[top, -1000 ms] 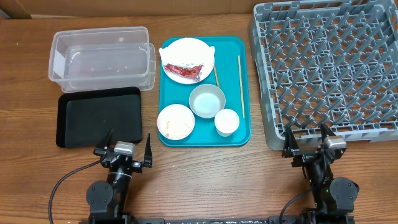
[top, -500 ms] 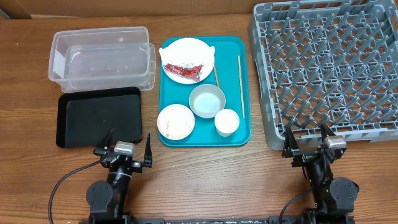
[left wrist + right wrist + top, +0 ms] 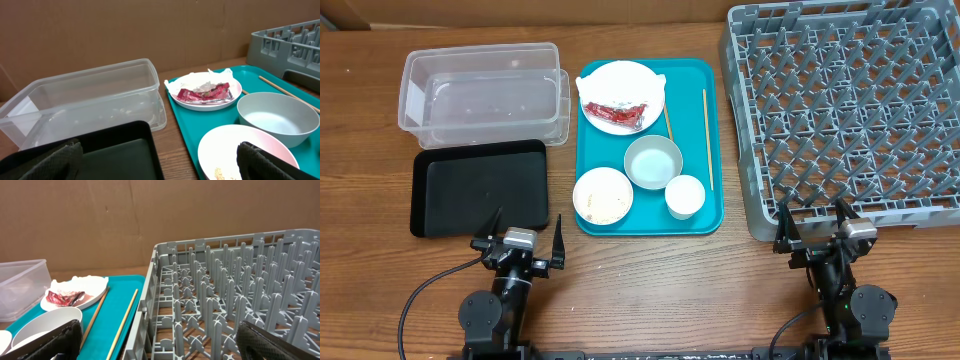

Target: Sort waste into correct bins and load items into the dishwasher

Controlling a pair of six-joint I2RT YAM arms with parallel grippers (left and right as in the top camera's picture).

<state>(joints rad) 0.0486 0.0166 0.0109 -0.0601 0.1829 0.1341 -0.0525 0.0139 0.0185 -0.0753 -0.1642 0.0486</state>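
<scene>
A teal tray (image 3: pixel 695 215) holds a round white plate (image 3: pixel 610 82) with a crumpled white napkin (image 3: pixel 592 84) and a red wrapper (image 3: pixel 618 111), a pale grey-blue bowl (image 3: pixel 652 162), a white bowl (image 3: pixel 603 195) with rice grains, a small white cup (image 3: pixel 685 196) and two chopsticks (image 3: pixel 706 135). The clear tub (image 3: pixel 485 92) and black tray (image 3: pixel 480 186) lie left. The grey dish rack (image 3: pixel 845 115) stands right. My left gripper (image 3: pixel 520 242) is open and empty near the front edge, below the black tray. My right gripper (image 3: pixel 817 234) is open and empty at the rack's front edge.
Brown cardboard walls the back of the wooden table. In the left wrist view the black tray (image 3: pixel 110 155) and white bowl (image 3: pixel 235 150) lie just ahead of the fingers. In the right wrist view the rack (image 3: pixel 235 295) fills the space ahead.
</scene>
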